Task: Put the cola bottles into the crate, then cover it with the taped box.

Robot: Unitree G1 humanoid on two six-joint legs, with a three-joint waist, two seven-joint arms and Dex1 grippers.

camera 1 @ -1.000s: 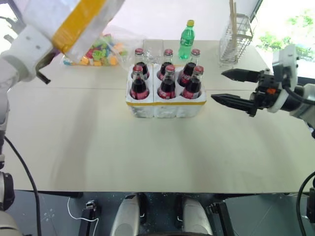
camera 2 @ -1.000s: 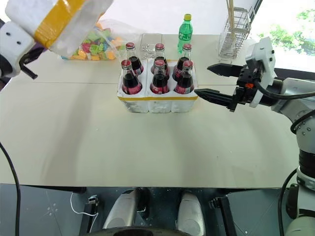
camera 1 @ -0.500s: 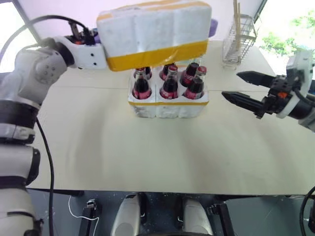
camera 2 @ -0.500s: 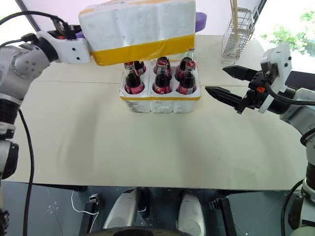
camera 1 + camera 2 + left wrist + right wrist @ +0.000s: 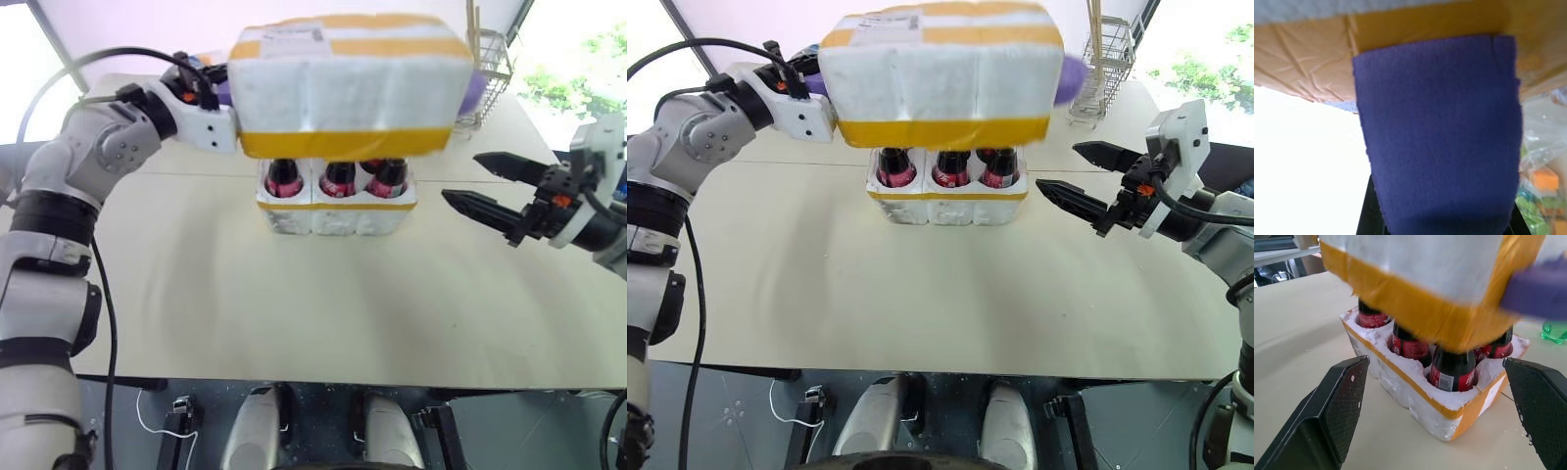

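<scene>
Above the crate (image 5: 335, 208), the taped box (image 5: 348, 86), held level and clear of the foam rim, hiding the caps and necks of the cola bottles (image 5: 338, 179) seated in the wells. At the box's left end, left gripper (image 5: 217, 90), clenched on a purple disc (image 5: 1440, 132) fixed to the box's side. To the right of the crate, well apart from it in the air above the table (image 5: 294, 304), right gripper (image 5: 477, 183), fingers spread wide, grasping nothing, pointing toward the crate.
</scene>
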